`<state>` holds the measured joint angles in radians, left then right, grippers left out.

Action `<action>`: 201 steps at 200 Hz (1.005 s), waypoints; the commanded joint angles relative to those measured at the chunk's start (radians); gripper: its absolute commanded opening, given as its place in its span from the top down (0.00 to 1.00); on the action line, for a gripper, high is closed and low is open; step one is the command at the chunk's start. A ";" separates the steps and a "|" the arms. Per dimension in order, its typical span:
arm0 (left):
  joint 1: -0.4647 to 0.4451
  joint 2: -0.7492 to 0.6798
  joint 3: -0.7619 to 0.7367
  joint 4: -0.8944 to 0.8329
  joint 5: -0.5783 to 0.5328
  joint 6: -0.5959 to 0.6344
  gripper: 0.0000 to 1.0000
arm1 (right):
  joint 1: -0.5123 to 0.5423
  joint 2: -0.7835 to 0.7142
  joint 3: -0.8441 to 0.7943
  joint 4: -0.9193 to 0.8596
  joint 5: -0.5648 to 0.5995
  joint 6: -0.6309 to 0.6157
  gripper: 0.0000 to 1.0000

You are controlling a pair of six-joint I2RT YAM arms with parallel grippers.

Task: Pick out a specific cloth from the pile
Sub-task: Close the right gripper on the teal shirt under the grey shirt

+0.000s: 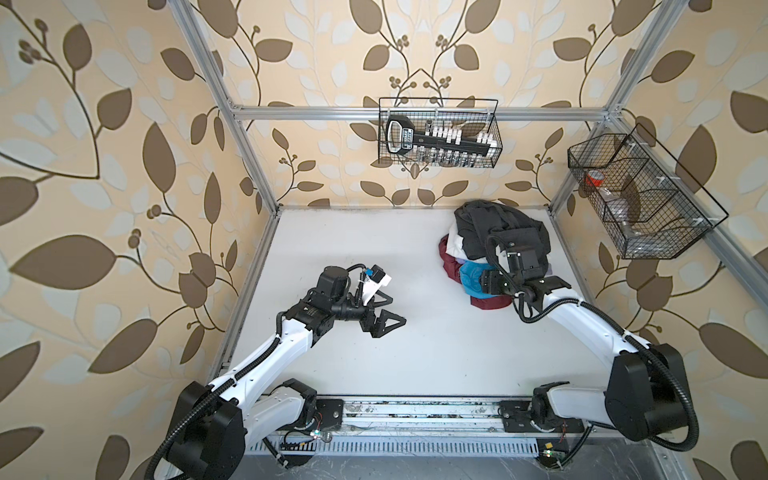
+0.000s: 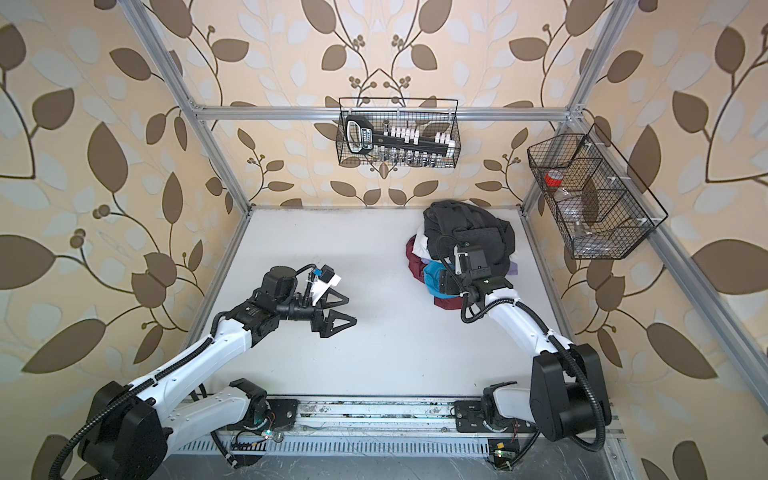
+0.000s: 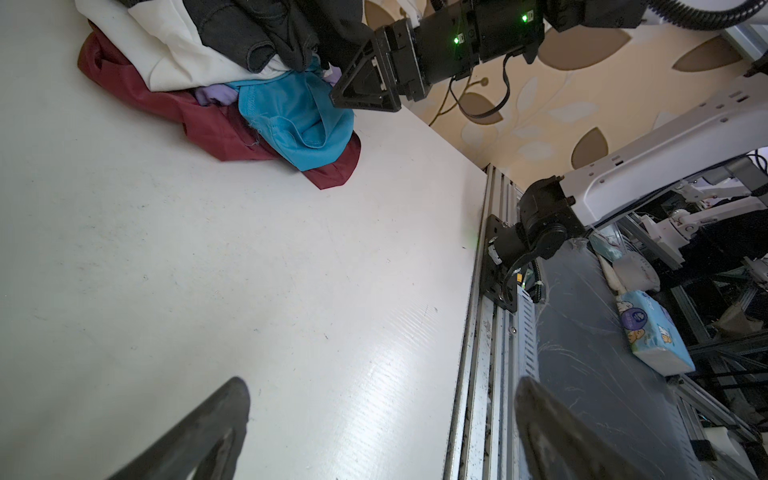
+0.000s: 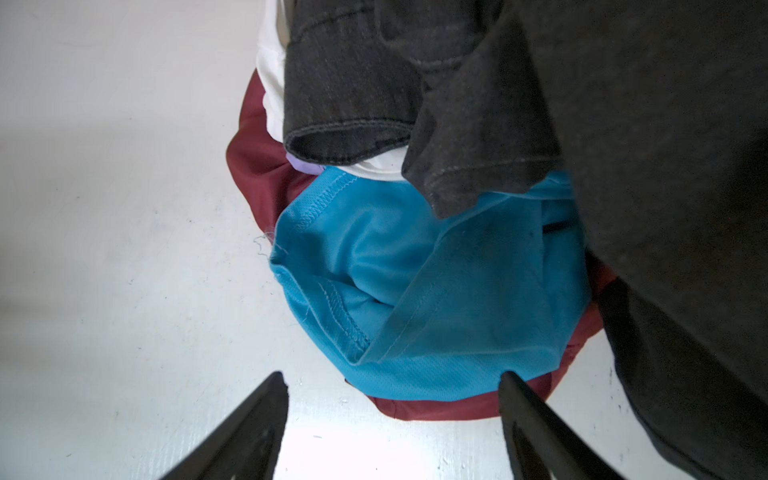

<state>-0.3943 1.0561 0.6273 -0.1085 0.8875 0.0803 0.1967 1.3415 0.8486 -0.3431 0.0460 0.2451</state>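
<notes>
The cloth (image 1: 468, 275) (image 2: 433, 275) is a bright turquoise garment bunched at the near edge of the pile (image 1: 500, 230) (image 2: 469, 228), under dark grey and white clothes and on top of a maroon garment (image 4: 436, 409). In the right wrist view the cloth (image 4: 415, 291) fills the middle. My right gripper (image 4: 390, 380) hangs open just short of its hem, with nothing between the fingers. In the left wrist view the cloth (image 3: 291, 116) lies right beside that gripper's finger (image 3: 365, 91). My left gripper (image 1: 397, 309) (image 2: 351, 311) (image 3: 382, 386) stands open and empty over bare table, left of the pile.
A lavender garment (image 3: 212, 93) peeks out beside the cloth. A wire basket (image 1: 440, 133) with a tool set hangs on the back wall, and another (image 1: 640, 199) hangs on the right. The arm rail (image 1: 415, 411) runs along the table's front edge.
</notes>
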 commanded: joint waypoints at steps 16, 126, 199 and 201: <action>-0.011 0.005 0.050 -0.013 0.024 0.031 0.01 | 0.006 0.103 0.068 0.010 0.058 -0.011 0.17; -0.011 0.033 0.063 -0.037 0.024 0.050 0.01 | 0.018 0.260 0.127 0.033 0.078 0.000 0.96; -0.012 0.021 0.063 -0.040 0.025 0.051 0.01 | 0.036 0.055 0.125 0.014 0.151 -0.022 1.00; -0.012 0.021 0.063 -0.041 0.025 0.051 0.01 | 0.036 0.047 0.125 0.014 0.154 -0.022 1.00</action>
<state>-0.3943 1.0904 0.6533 -0.1497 0.8875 0.1059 0.2249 1.4841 0.9604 -0.3157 0.1520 0.2390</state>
